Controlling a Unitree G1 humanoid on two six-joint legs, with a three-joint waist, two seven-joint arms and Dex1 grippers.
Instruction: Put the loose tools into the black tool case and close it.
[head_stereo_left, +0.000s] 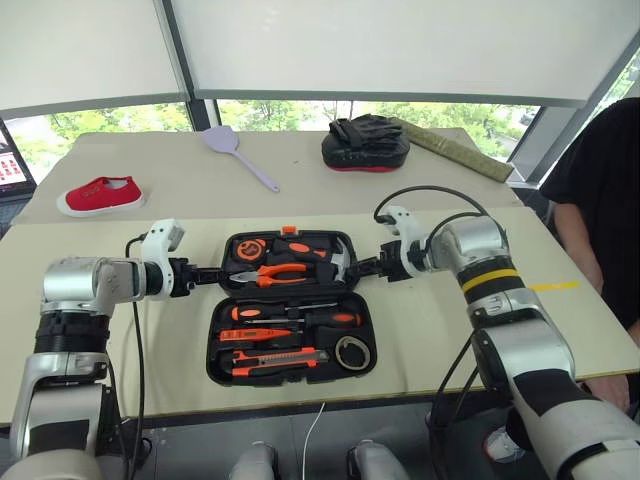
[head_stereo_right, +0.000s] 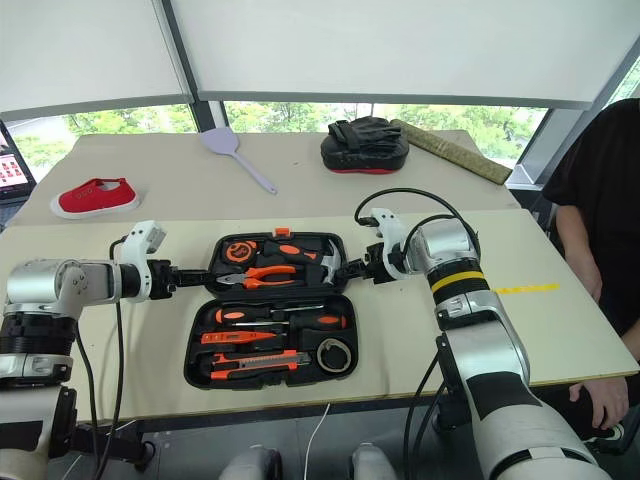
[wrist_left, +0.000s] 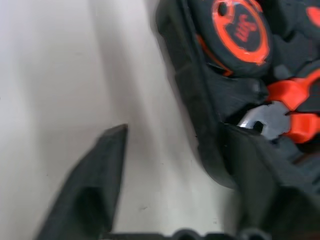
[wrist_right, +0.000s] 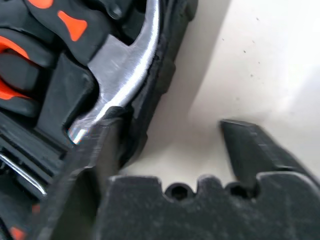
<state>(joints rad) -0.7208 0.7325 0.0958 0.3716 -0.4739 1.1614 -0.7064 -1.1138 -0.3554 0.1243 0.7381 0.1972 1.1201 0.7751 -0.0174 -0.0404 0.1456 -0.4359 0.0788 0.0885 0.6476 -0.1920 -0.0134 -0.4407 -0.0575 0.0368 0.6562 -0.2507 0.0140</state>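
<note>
The black tool case (head_stereo_left: 290, 310) lies open flat on the desk (head_stereo_left: 110, 340). Its near half already holds the two screwdrivers (head_stereo_left: 295, 315), the small orange tester (head_stereo_left: 255, 334), the utility knife (head_stereo_left: 275, 358) and the tape roll (head_stereo_left: 352, 351). So the loose tools look packed, and closing seems to be what is left. The far half, carrying the pliers (head_stereo_left: 275, 274), hammer (head_stereo_left: 338, 262) and tape measure (head_stereo_left: 247, 250), sits between the two hands. The left fingers (head_stereo_left: 208, 275) stand apart around its left rim, one finger (wrist_left: 95, 185) outside on the bare desk and the other over the case edge. The right fingers (head_stereo_left: 362, 266) straddle the right rim the same way, one by the hammer head and one outside; neither pair looks clamped yet. That lid is stiff moulded plastic with a textured shell, so it should grip well, but the steel tools make it heavy. Holding both side rims evenly should stop it twisting on the hinge. Beyond lie a lilac spatula (head_stereo_left: 238, 152), a padded mitt (head_stereo_left: 365, 143) and a red shoe (head_stereo_left: 100, 193).
</note>
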